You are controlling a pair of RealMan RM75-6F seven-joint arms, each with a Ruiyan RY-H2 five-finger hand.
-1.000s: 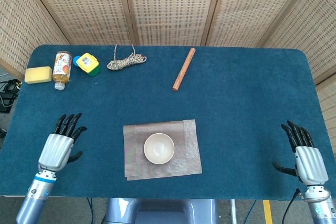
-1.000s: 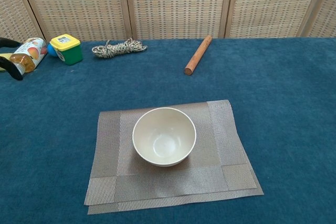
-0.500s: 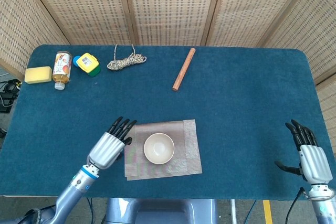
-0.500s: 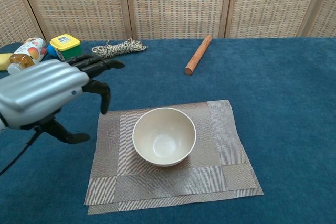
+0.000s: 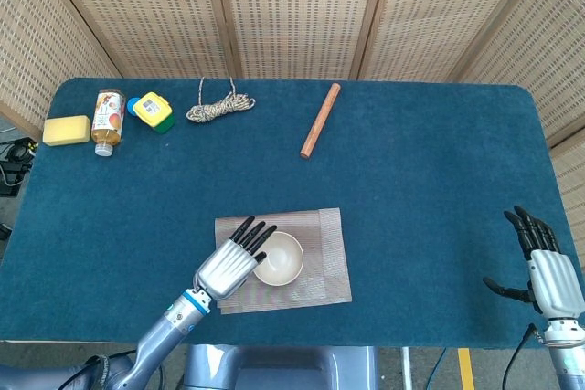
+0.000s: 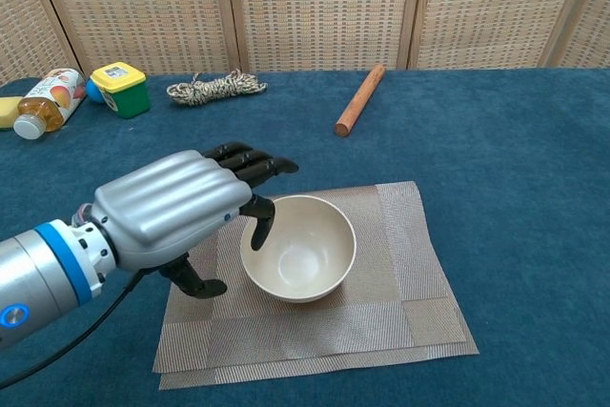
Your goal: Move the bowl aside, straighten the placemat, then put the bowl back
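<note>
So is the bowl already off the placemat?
No, the bowl sits on the middle of the placemat, with the left hand beside its rim.

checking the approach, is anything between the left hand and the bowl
Nothing visible. The left hand is right at the left rim of the small cream bowl on the grey woven placemat, fingers spread; contact is unclear.

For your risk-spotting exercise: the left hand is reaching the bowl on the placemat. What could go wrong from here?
1. The left hand is open at the bowl rim; a shallow hold may tip it or let it slip.
2. Dragging the bowl could bunch the placemat more.
3. The wooden stick lies behind it; a far placement might knock it.
</note>
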